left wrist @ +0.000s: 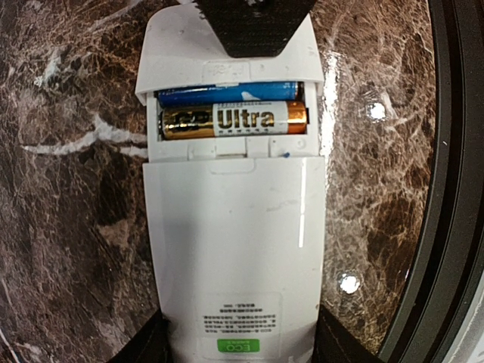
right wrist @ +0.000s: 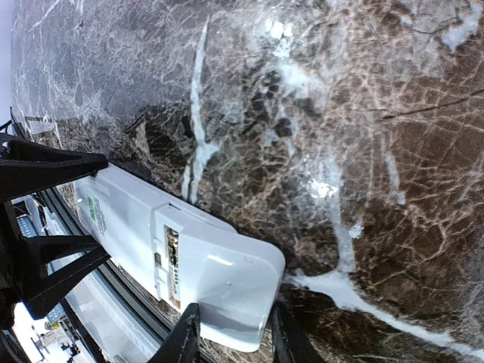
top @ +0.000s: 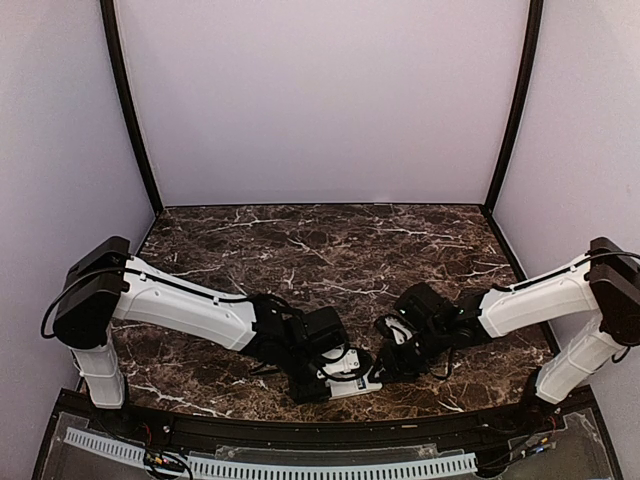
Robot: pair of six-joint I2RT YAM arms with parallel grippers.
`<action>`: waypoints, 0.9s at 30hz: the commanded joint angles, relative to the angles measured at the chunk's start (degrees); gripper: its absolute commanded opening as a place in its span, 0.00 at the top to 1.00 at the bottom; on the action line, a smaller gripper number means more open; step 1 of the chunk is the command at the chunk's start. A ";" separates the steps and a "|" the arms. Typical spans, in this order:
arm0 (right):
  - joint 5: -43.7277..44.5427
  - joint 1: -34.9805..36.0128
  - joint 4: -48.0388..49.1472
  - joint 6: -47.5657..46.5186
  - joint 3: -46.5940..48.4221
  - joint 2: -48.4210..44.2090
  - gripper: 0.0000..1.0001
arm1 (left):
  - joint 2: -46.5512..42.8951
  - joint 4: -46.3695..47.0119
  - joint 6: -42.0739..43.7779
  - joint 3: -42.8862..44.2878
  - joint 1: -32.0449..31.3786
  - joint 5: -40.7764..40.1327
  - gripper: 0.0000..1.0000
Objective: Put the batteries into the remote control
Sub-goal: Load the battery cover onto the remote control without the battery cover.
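remote control [left wrist: 234,227] back-up on the marble table [top: 300,240], by the near edge. left gripper [left wrist: 240,340] clamped across its lower end, right gripper [right wrist: 233,333] part open at the top end. batteries [left wrist: 234,110] side by side in the open bay. best to hold level, press both flush before letting go.

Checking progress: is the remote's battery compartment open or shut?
Open. The back of the remote control shows two batteries uncovered, one blue, one gold.
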 commanded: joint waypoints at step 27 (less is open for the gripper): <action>4.04 2.85 -5.89 -1.14 6.17 4.07 0.66 | -5.63 8.05 -0.83 -9.32 0.03 3.38 0.35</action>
